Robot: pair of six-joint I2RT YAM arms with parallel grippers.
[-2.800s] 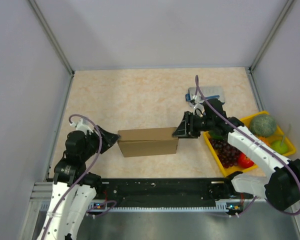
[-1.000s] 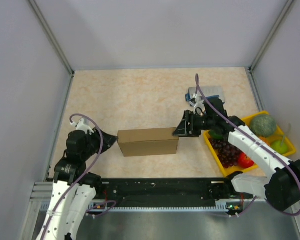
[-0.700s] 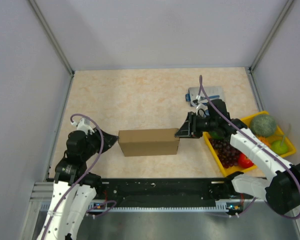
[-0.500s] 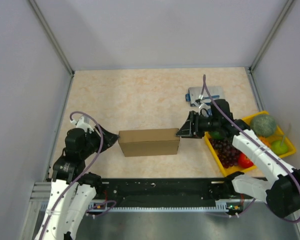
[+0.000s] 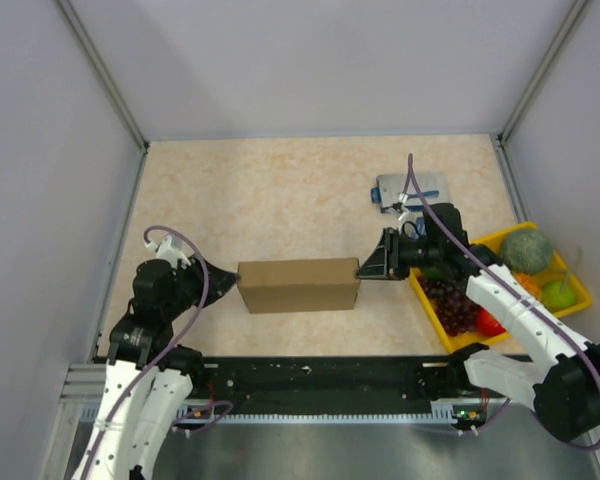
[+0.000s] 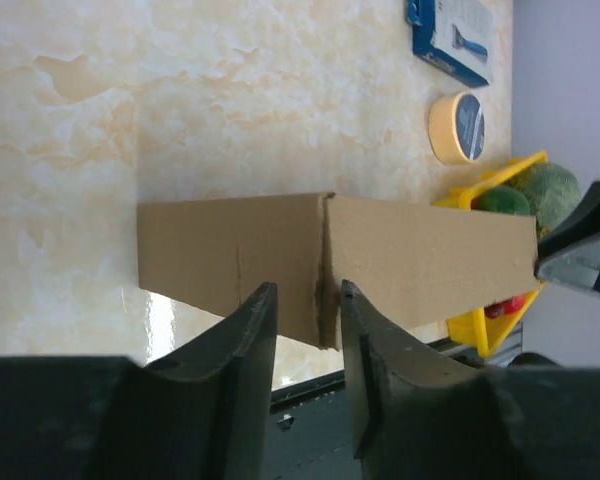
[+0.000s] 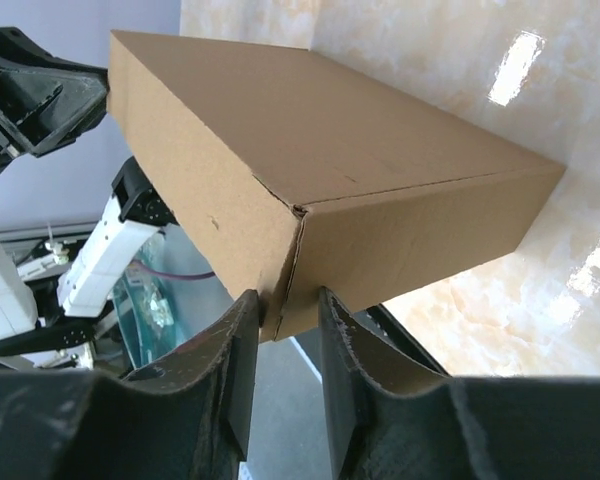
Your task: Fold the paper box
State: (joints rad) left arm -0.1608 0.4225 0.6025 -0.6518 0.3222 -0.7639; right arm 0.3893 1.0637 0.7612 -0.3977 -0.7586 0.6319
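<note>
left arm (image 5: 125, 408) showing white shell links, black round joint housings. right arm (image 5: 512, 303) wearing same white-and-black scheme, bulky black joint sitting at 5 o'clock of overhead view. thin purple cable (image 5: 166, 230) looping along each arm. left gripper (image 5: 232, 279) and right gripper (image 5: 362, 269) appearing matte black, wedge-shaped. fingers (image 6: 248, 350) looking dark, smooth, tapering toward tips, inner edges curving.

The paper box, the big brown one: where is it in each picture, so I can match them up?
Top external: the paper box lies in the middle, a bit below centre.
Left wrist: the paper box stretches across the middle, one upright edge facing the camera.
Right wrist: the paper box fills the upper middle, one corner nearest the camera.
Shared landmark: the beige marbled table under it in all three.
</note>
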